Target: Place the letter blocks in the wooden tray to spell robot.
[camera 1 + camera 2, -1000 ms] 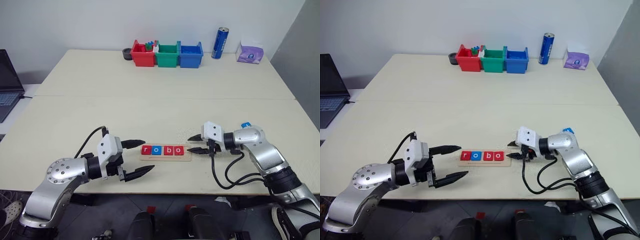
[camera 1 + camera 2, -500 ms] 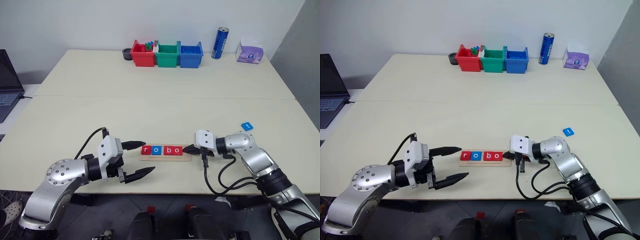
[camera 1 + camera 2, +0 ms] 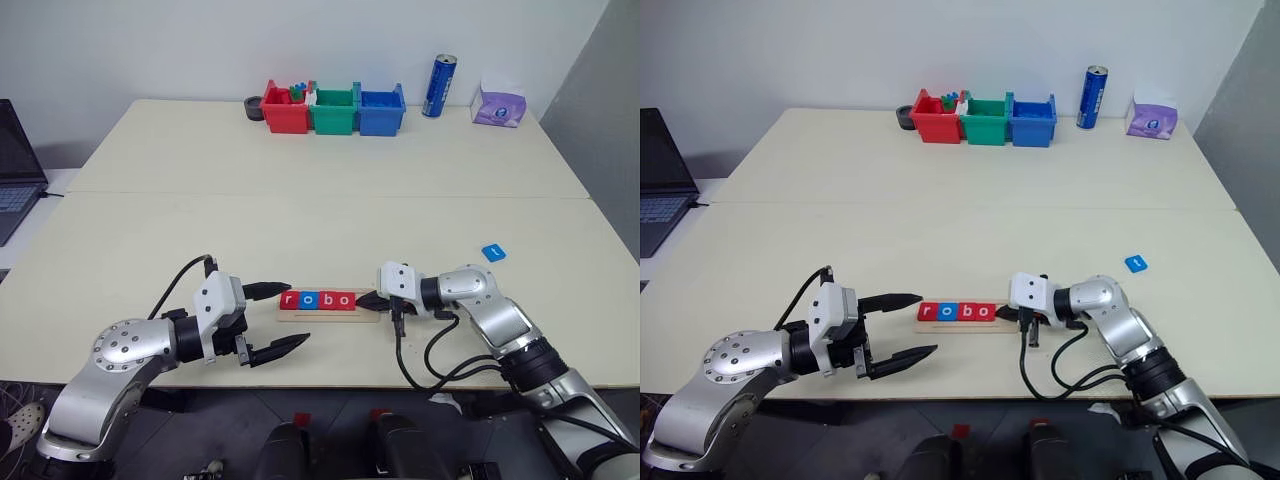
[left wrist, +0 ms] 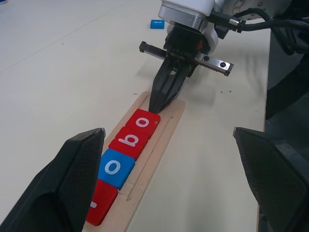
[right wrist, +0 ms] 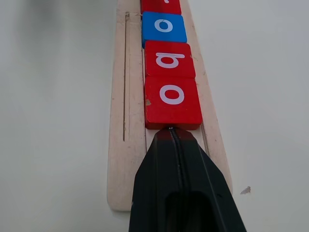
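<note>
The wooden tray [image 3: 372, 316] lies near the table's front edge with four letter blocks in it: red r [image 3: 289, 299], blue o [image 3: 310, 300], red b [image 3: 328, 300] and red o [image 3: 345, 300]. My right gripper [image 3: 368, 298] is shut, and its tip touches the right edge of the red o [image 5: 172, 100] over the tray's right end [image 5: 126, 159]. A blue letter block [image 3: 492, 252] lies alone on the table, far to the right of the tray. My left gripper [image 3: 296, 313] is open just left of the tray, holding nothing.
Red [image 3: 285, 108], green [image 3: 335, 110] and blue [image 3: 382, 110] bins stand at the far edge, with a blue can [image 3: 440, 86] and a purple tissue pack [image 3: 499, 104] to their right. A laptop [image 3: 15, 165] sits off the table's left side.
My right gripper closed and moved left to the tray's right end, against the last red o. The b and that o slid left, closing the row. The left gripper stayed still.
</note>
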Action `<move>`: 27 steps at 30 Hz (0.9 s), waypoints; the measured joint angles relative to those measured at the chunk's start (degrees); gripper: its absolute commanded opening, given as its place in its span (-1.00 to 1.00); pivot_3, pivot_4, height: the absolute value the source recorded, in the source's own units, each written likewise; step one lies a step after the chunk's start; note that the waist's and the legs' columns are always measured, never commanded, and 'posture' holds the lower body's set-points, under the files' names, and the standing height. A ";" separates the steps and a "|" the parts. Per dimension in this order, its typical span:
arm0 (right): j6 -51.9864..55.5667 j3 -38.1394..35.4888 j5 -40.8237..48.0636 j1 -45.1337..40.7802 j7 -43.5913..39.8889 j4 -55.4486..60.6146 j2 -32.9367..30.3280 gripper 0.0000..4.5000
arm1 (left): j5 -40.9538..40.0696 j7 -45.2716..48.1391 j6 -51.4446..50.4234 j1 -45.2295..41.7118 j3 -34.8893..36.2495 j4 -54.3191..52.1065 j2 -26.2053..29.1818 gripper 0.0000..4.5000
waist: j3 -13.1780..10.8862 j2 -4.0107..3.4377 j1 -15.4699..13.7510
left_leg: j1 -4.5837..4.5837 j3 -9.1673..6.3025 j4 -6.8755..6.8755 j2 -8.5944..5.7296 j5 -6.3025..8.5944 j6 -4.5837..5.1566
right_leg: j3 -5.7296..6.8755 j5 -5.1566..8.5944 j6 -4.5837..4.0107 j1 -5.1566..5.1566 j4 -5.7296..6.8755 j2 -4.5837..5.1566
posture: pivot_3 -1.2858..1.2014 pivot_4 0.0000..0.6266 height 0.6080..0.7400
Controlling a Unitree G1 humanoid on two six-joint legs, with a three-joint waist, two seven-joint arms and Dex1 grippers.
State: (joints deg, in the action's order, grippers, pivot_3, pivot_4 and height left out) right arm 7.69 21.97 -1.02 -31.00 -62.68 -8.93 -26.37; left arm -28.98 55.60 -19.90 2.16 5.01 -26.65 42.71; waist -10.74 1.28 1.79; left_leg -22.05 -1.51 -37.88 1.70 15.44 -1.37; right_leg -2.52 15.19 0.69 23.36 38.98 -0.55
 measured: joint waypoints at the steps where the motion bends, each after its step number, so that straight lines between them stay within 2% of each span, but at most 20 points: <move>1: -0.01 0.00 0.00 -0.05 0.08 -0.10 0.11 -0.99 | 0.00 -0.01 0.00 0.00 0.01 0.00 0.03 1.00 | 0.00 0.00 0.00 | 0.00 0.00 0.00 0.00 0.00 0.00 | 0.00 0.00 0.00 0.00 0.00 0.00 | 0.03 -0.52 1.00; 9: 1.20 -0.07 0.27 -0.10 -0.54 0.43 -0.16 -0.99 | 0.00 -0.25 -0.03 0.00 0.02 -0.01 0.08 1.00 | 0.00 0.00 0.00 | 0.00 0.00 0.00 0.00 0.00 0.00 | 0.00 0.00 0.00 0.00 0.00 0.01 | 0.03 -0.52 1.00; 10: 2.27 -0.36 0.67 -0.10 -1.06 1.11 -0.86 -0.92 | 0.00 -0.39 -0.03 -0.01 0.02 -0.01 0.08 1.00 | 0.00 0.00 -0.01 | 0.00 0.00 0.00 0.00 0.00 0.00 | 0.00 0.00 0.00 0.00 0.00 0.01 | 0.03 -0.52 1.00; 13: 8.18 -2.91 4.28 0.14 -3.11 5.69 -4.54 -0.63 | -0.01 -0.76 -0.05 -0.04 0.02 -0.03 0.07 1.00 | -0.01 -0.02 -0.10 | -0.02 -0.03 -0.01 0.02 0.00 0.00 | 0.00 -0.01 -0.01 0.00 0.00 0.07 | 0.03 -0.52 1.00; 19: 23.60 -14.21 12.79 4.37 -2.63 19.41 -13.46 0.32 | -0.12 -1.28 -0.10 -0.77 -0.24 -0.05 -0.42 1.00 | 0.00 0.00 -0.28 | -0.08 -0.08 0.00 -0.01 0.00 0.00 | 0.03 0.03 0.06 -0.03 -0.04 0.14 | 0.03 -0.52 1.00; 23: 35.30 -22.00 18.15 8.67 3.93 27.01 -13.31 0.95 | -0.03 -2.48 -1.23 -4.23 -2.45 0.19 -2.68 1.00 | 0.00 0.00 -0.23 | -0.06 -0.05 -0.02 -0.05 0.00 0.00 | 0.01 0.08 0.14 -0.03 -0.02 0.09 | 0.03 -0.52 1.00; 27: 40.79 -27.99 15.45 12.01 18.82 29.05 -8.70 0.98 | 1.50 -6.06 -2.25 -12.52 -8.50 2.03 -10.30 1.00 | 0.02 0.03 -0.37 | -0.07 -0.03 -0.07 -0.16 -0.01 -0.02 | -0.01 0.07 0.33 -0.07 -0.01 0.08 | 0.03 -0.52 1.00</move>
State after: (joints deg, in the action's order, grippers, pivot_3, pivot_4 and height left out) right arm 48.48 -6.02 14.43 -18.99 -43.86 20.12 -35.07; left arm -27.48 49.54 -22.15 -10.36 -3.49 -24.62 32.41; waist -10.73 1.30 1.41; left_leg -22.13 -1.54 -37.95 1.54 15.43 -1.39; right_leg -2.53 15.26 1.01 23.29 38.97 -0.47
